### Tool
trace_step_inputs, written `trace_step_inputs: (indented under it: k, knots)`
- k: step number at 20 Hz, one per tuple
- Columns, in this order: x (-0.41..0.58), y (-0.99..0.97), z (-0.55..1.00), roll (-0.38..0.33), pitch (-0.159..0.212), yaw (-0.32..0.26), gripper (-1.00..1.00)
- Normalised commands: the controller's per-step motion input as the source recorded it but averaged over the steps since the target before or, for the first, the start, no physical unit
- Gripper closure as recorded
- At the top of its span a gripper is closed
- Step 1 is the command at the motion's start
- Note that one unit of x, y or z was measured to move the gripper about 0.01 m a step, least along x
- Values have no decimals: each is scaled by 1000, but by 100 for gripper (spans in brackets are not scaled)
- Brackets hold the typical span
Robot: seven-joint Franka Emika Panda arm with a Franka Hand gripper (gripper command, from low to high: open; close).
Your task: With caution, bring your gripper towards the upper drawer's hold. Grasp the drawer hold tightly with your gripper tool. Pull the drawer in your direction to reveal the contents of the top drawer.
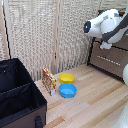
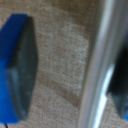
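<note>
At the upper drawer (image 1: 111, 56), my end effector (image 2: 70, 65) was spread around the drawer hold (image 2: 97, 65); next, I judged, squeeze firmly.

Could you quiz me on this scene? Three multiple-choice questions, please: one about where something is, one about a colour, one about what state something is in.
1. Where does the yellow bowl sit relative to the blue bowl in the exterior view?
A. Just behind it
B. Inside the black bin
C. On the dresser

2. What colour are the tips of the gripper fingers?
A. Red
B. Blue
C. Green

3. In the wrist view, how does the drawer hold stand to the fingers?
A. Far outside them
B. Between them, a gap left on at least one side
C. Bent in half

Answers: 1 A, the yellow bowl lies farther back on the floor. 2 B, a blue edge rims the dark pad. 3 B, the silver bar runs between both pads.
</note>
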Motion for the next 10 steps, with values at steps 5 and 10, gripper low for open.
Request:
trace_step_inputs:
  k: [5,10]
  knots:
    - [0,18,145,-20,10,2,100]
    - [6,462,113,12,25,-4,100]
